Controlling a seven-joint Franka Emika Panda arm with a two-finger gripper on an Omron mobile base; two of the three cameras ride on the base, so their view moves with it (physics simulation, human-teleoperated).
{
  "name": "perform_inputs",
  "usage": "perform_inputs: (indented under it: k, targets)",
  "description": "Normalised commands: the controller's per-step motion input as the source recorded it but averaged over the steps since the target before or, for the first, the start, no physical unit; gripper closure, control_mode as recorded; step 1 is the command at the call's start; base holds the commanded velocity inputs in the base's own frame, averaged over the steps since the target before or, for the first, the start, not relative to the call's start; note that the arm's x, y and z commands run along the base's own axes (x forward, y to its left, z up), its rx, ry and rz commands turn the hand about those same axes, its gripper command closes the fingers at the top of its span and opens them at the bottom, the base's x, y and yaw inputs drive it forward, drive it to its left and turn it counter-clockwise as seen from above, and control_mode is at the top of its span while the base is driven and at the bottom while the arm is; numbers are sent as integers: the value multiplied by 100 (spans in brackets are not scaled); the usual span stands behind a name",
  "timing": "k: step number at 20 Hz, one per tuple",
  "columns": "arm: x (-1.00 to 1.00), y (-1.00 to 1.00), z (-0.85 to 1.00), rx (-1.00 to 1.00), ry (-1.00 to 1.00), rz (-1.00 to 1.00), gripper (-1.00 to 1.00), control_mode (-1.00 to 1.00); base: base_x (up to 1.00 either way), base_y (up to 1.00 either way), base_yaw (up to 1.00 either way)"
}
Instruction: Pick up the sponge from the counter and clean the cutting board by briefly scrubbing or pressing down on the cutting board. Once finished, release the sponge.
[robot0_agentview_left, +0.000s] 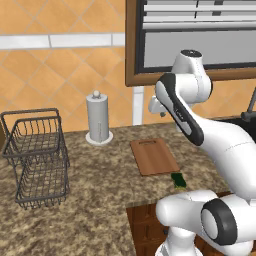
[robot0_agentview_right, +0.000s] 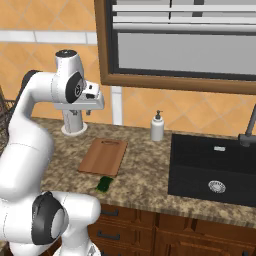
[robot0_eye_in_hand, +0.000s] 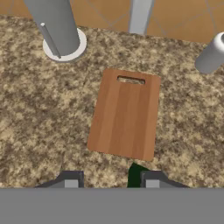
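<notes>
Jaws (robot0_eye_in_hand: 111, 180) stand part open, empty, high above the bench (robot0_eye_in_hand: 39, 127). Sponge (robot0_eye_in_hand: 134, 175) lies beneath them, apparently just short of the cutting board (robot0_eye_in_hand: 124, 113); descend straight, straddle its narrow sides, then close.

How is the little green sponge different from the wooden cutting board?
The sponge is dark green, while the cutting board is reddish-brown wood. The sponge is much smaller than the board. The board has a slot handle cut at its far end; the sponge shows no such slot. The sponge sits just off the board's near edge, closer to the counter's front. Both are rectangular and lie flat on the speckled counter.
</notes>
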Motion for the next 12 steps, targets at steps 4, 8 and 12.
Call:
perform_inputs:
  k: [4, 8, 12]
  targets:
    - [-41, -9, -6, 0, 0, -1, -100, -100, 0, 0, 0]
    - [-80, -16, -20, 0, 0, -2, -100, -100, 0, 0, 0]
    - [-37, -22, -38, 4, 0, -10, -100, -100, 0, 0, 0]
